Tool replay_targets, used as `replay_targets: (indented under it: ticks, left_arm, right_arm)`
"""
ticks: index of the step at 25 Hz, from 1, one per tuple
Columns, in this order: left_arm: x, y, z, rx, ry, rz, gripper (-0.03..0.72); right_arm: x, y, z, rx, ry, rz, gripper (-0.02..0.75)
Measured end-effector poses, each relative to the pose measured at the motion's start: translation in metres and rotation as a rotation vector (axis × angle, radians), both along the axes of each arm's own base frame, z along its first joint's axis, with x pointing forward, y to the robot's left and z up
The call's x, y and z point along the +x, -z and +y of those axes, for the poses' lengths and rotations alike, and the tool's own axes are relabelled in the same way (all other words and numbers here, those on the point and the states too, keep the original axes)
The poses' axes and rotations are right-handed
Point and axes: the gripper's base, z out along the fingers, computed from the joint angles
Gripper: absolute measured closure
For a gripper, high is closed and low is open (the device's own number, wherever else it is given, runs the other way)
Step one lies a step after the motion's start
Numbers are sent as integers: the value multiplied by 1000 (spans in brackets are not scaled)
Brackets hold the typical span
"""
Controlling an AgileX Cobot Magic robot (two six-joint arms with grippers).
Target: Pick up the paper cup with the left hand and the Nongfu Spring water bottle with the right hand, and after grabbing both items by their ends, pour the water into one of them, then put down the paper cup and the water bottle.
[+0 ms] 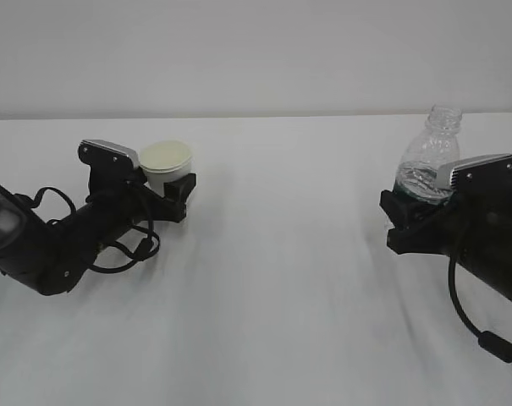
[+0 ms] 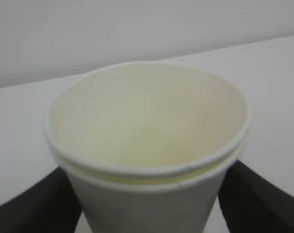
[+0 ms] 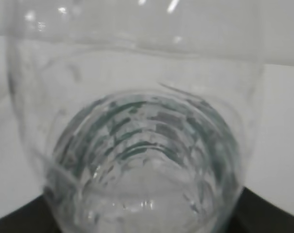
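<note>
Paper cup (image 2: 147, 145) empty; bottle (image 1: 428, 161) uncapped.

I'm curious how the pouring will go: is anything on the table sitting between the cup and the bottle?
Nothing visible does. The paper cup sits between the left gripper's fingers, the water bottle in the right gripper, with only bare white table between them.

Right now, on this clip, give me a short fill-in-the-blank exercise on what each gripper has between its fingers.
1. The paper cup stands between the fingers of the ____ gripper.
2. The water bottle has no ____ on its neck.
3. The bottle stands to the ____ of the cup in the exterior view.
4. The bottle's label band is dark ____.

Missing words: left; cap; right; green
</note>
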Motion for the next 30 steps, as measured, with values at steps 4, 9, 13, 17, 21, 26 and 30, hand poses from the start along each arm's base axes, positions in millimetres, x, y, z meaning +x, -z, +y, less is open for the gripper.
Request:
replay_targets:
  ticks: [4,9,13,17,21,26,30]
  left_arm:
    - [2,-2,-1,-2,1,-8,94]
    - [2,-2,-1,-1,2,-8,95]
    - [2,-1,-1,-1,3,-8,111]
    - [2,-1,-1,0,7,-8,155]
    - [1,-2,-2,0,13,-12,239]
    - [1,-2,-3,2,23,-13,262]
    - [1,-2,-3,3,25,-13,260]
  right_arm:
    - [0,0,0,0,0,0,332]
    - [0,0,0,0,0,0,332]
    - [0,0,-1,0,3,0,332]
    - [0,0,-1,0,1,0,332]
    - [0,0,-1,0,1,0,332]
    - [0,0,-1,0,1,0,332]
    - [0,0,-1,0,1,0,332]
